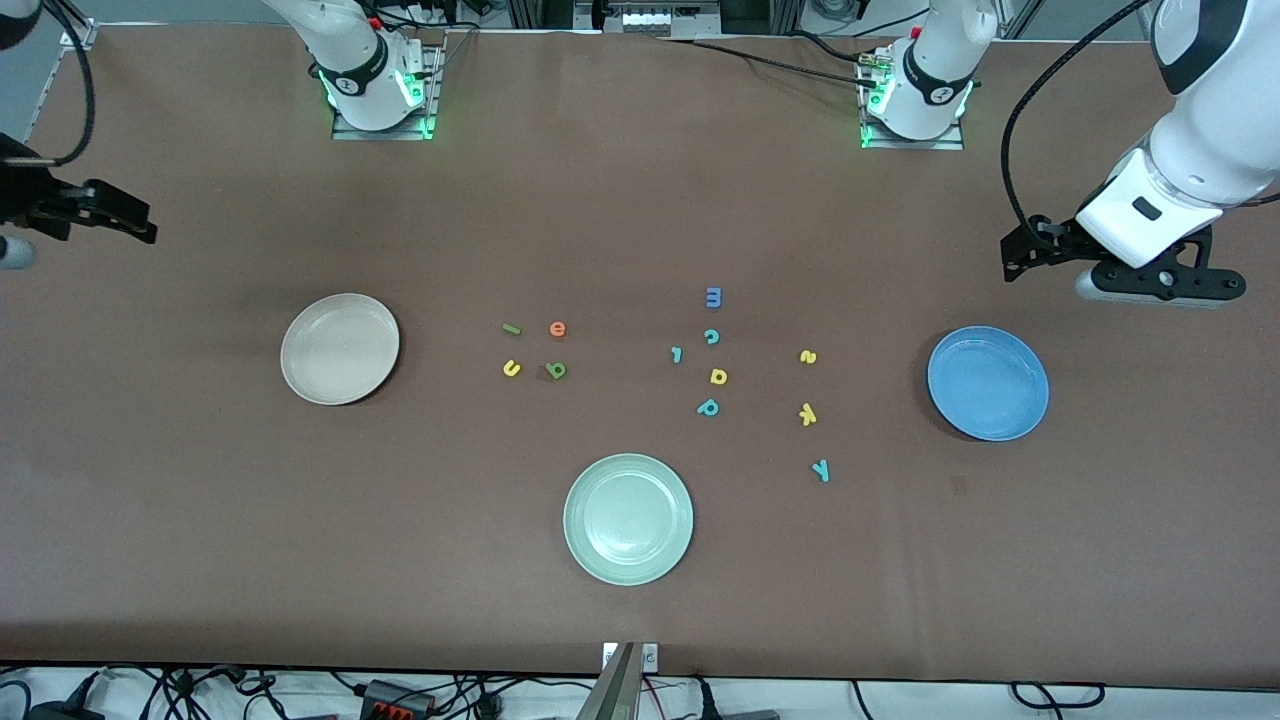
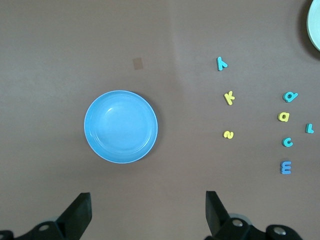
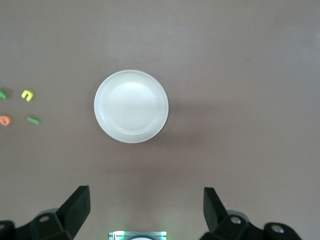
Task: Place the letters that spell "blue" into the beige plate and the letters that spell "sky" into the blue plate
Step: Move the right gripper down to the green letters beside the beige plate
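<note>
Blue plate (image 2: 120,126) empty on the table beneath the spread left claw (image 2: 148,212)

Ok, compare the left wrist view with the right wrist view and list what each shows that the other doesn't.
Left wrist view only: the blue plate, empty; the yellow "s", yellow "k" and teal "y"; the blue "m", teal "c", a rim of the pale green plate, and the open left gripper.

Right wrist view only: the beige plate, empty; the yellow "u", orange "e", green "l", and the open right gripper.

Both: the brown table; no letter or plate appears in both.
</note>
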{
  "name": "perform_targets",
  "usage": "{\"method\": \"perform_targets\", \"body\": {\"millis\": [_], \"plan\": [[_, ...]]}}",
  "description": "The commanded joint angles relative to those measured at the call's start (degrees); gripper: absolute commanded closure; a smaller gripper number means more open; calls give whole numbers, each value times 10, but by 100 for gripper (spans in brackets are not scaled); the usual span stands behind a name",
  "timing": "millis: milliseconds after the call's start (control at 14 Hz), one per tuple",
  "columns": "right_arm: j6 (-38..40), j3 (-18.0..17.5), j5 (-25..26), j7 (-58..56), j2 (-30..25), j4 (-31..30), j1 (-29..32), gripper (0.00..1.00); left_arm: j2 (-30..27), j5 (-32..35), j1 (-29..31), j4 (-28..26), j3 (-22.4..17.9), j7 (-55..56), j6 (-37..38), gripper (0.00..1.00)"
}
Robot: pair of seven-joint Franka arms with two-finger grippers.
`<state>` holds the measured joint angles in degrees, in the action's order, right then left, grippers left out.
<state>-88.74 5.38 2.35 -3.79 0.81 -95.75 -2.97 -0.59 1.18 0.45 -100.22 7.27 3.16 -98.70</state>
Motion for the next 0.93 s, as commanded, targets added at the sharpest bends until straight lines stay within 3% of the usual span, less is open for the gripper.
{"method": "perform_targets", "body": {"millis": [0,214,500,857], "plan": [[6,-2,-24,-10,37,-2,-33,0,-5,-11,4,11,5,-11,11,0],[-38,-2,-93,-4,77,-50,-79,0,-5,-11,3,13,5,-10,20,0],[-193,-1,-91,48,89,-158,-165,0,-4,-11,3,14,5,-9,22,0],[-284,-1,-89,73,171,-170,-260,0,-1,-10,3,20,5,-9,22,0]]}}
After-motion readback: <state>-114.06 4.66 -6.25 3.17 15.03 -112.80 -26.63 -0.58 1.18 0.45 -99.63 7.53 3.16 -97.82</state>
